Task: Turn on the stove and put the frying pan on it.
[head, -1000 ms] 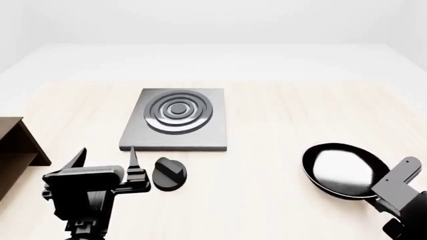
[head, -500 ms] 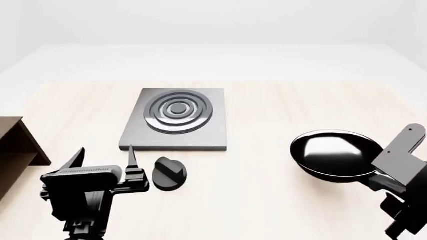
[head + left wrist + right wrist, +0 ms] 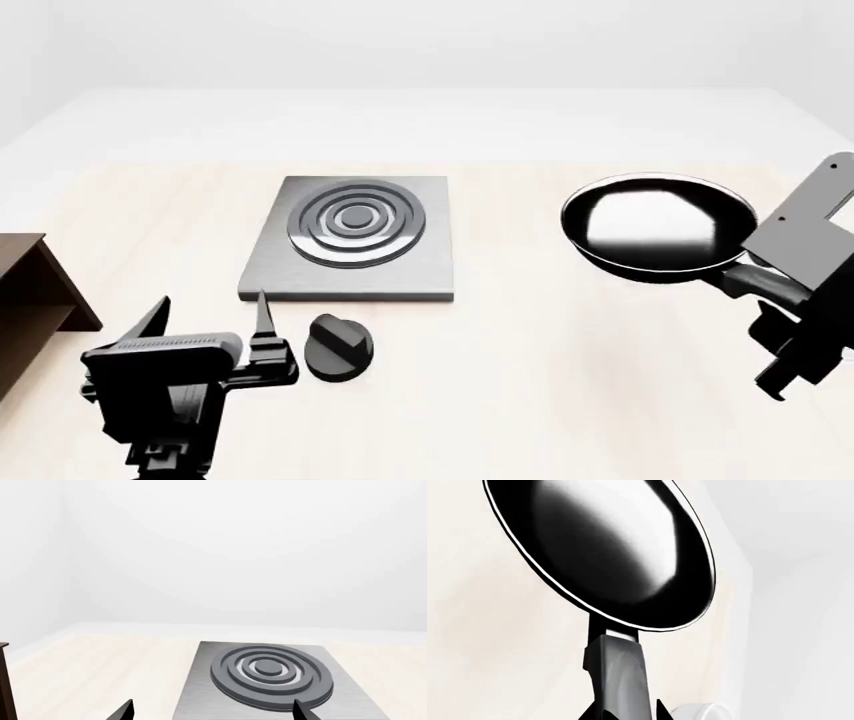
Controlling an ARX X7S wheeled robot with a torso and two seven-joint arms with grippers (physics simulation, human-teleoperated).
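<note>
The frying pan [image 3: 654, 232] now hangs in the air to the right of the stove [image 3: 352, 240], well apart from it; a second ago it lay low on the pale wooden surface [image 3: 534, 340] near your right side, and half a second ago it was partway up. Your right gripper [image 3: 774, 285] has its fingers clenched on the long straight black handle [image 3: 620, 675]. The pan is round and black with a glossy inside that throws back a pale patch of light and a thin bright rim. The stove is a flat square slab of brushed grey metal with dark raised rings. The round black ridged knob [image 3: 338, 347] lies just in front of it, untouched. Your left gripper [image 3: 214, 325] has not moved: fingers released, beside the knob. A brown shelf [image 3: 34, 290] stands at the left edge.
</note>
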